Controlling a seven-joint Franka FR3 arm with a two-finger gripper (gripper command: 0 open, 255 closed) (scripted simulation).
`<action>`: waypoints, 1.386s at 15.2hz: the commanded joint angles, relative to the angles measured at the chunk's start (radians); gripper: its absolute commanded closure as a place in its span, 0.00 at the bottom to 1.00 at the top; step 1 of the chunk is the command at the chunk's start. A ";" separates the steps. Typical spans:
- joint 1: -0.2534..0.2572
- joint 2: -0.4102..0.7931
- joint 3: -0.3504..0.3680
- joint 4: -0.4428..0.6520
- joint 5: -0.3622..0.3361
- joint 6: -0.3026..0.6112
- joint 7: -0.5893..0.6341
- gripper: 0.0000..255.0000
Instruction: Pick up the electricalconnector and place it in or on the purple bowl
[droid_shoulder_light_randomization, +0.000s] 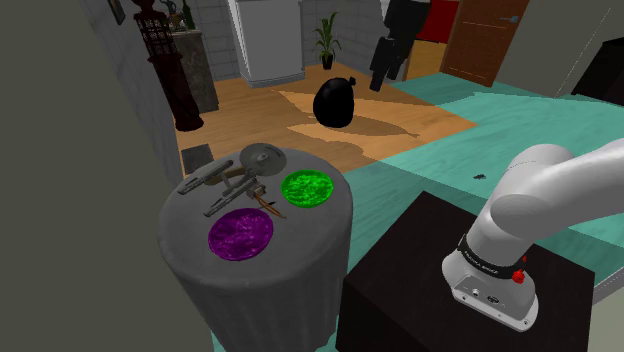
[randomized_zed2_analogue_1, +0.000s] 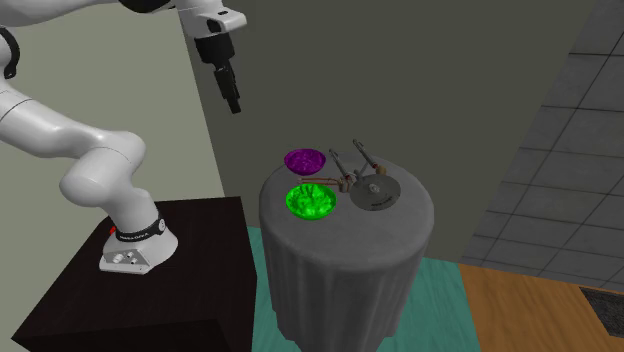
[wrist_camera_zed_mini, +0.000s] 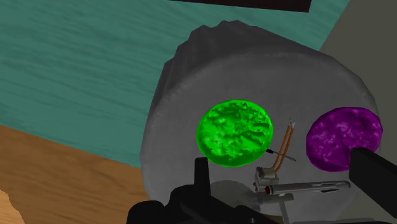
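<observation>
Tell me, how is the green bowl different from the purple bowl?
The green bowl is bright green; the purple bowl is dark purple. In the shoulder view the purple bowl sits nearer the camera, the green bowl farther back and to the right. Both are round, speckled, empty and on the grey table.

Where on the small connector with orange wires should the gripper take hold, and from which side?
Probably the connector by its small grey block, not the thin orange wires. Come straight down from above: it lies flat on the table, with the green bowl, purple bowl and grey model ship close around it.
</observation>
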 joint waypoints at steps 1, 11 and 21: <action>0.000 0.000 0.000 0.000 0.000 0.000 0.000 0.00; 0.004 0.235 0.135 -0.075 0.043 0.288 0.145 0.00; -0.014 0.581 0.262 -0.014 -0.004 0.545 0.322 0.00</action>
